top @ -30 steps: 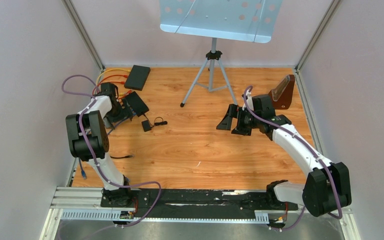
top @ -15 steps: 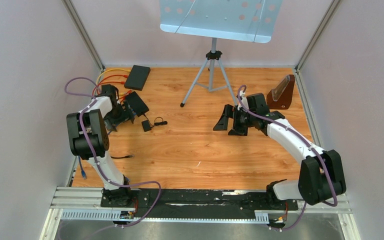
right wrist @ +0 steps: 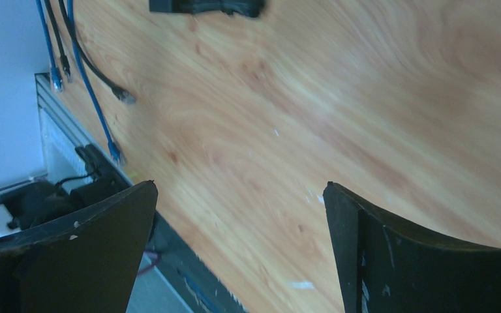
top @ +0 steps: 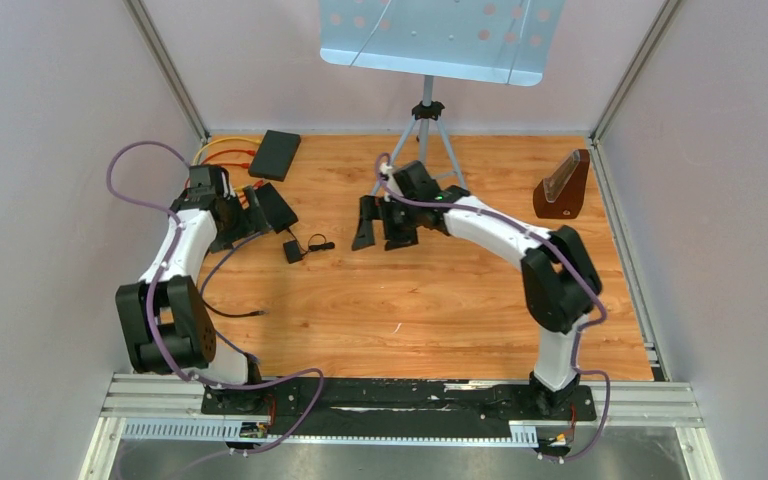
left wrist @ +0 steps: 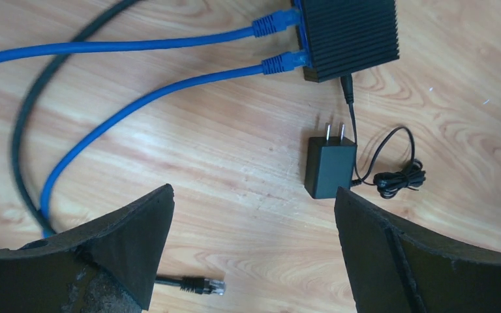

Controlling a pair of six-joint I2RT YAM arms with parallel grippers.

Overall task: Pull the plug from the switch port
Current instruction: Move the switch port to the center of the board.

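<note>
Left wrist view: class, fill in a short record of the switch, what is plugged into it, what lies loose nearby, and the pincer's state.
switch: black box at the top edge, on the wooden table
upper blue plug: seated in the switch
lower blue plug: seated in the switch, just below the first
power adapter: lying flat below the switch, prongs bare
loose plug: on the table, in no port
left pincer: open, holding nothing

No readable txt, labels or nos. anywhere, incl. on switch (left wrist: pixel 349 32) & pwr adapter (left wrist: pixel 329 171).
</note>
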